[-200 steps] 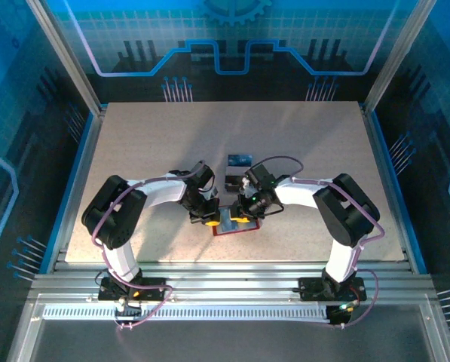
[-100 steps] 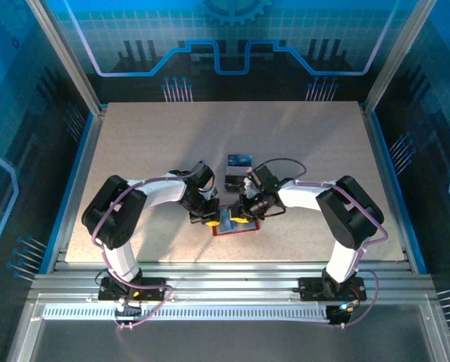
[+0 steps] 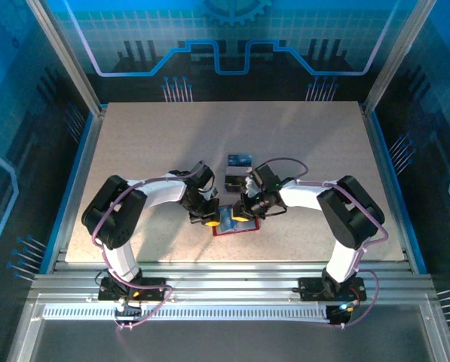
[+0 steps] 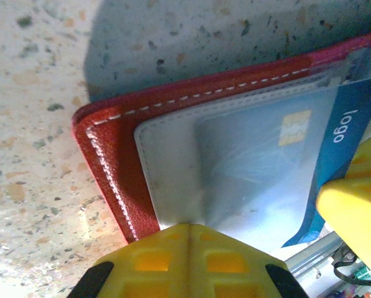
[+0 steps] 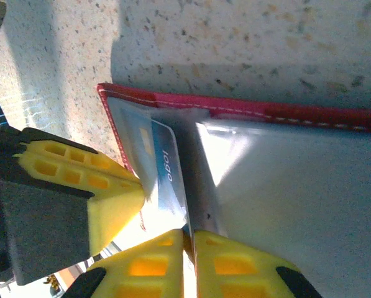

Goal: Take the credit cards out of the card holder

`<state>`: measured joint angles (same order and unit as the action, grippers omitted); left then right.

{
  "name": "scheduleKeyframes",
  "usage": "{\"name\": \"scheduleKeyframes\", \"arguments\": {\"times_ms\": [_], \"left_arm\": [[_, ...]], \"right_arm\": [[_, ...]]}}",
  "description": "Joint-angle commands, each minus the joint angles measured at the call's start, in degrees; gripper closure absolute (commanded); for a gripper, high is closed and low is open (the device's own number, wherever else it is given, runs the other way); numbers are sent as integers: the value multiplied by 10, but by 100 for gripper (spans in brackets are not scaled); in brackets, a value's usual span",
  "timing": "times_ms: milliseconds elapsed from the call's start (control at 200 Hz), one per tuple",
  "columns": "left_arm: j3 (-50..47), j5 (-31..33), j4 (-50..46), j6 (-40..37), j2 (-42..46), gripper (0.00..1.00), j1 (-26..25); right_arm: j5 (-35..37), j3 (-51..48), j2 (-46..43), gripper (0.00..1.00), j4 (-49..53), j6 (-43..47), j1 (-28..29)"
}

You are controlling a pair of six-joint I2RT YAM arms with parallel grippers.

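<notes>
The red card holder (image 3: 237, 231) lies open on the table near the front, grey-silver inside (image 4: 166, 161). A blue credit card (image 4: 350, 130) marked "logo" sticks partly out of its clear pocket. My left gripper (image 4: 188, 226) is shut, its yellow tips pressed on the holder's grey lining at the near edge. My right gripper (image 5: 190, 233) stands over the fold, jaws closing on the lower corner of the blue card (image 5: 166, 177). In the top view the left gripper (image 3: 209, 220) and right gripper (image 3: 242, 216) meet over the holder. The red cover (image 5: 266, 112) frames the far edge.
Another blue card (image 3: 240, 159) and a dark card (image 3: 232, 182) lie flat on the table just beyond the holder. The left gripper's yellow finger (image 5: 79, 180) stands close beside the blue card. Blue walls ring the speckled table (image 3: 134, 151).
My right gripper's jaws have closed in on the blue card. The left arm has stayed put.
</notes>
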<state>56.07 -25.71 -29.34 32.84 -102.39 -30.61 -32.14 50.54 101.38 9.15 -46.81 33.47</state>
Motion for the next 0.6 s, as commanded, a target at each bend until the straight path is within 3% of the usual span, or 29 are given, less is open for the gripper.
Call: {"name": "scheduleKeyframes", "arguments": {"times_ms": [0, 595], "left_arm": [[-21, 25, -29, -10, -11, 100, -3], [-18, 35, -29, -20, 13, 100, 8]], "right_arm": [[2, -16, -21, 90, 17, 13, -15], [25, -5, -88, 92, 98, 49, -34]]}}
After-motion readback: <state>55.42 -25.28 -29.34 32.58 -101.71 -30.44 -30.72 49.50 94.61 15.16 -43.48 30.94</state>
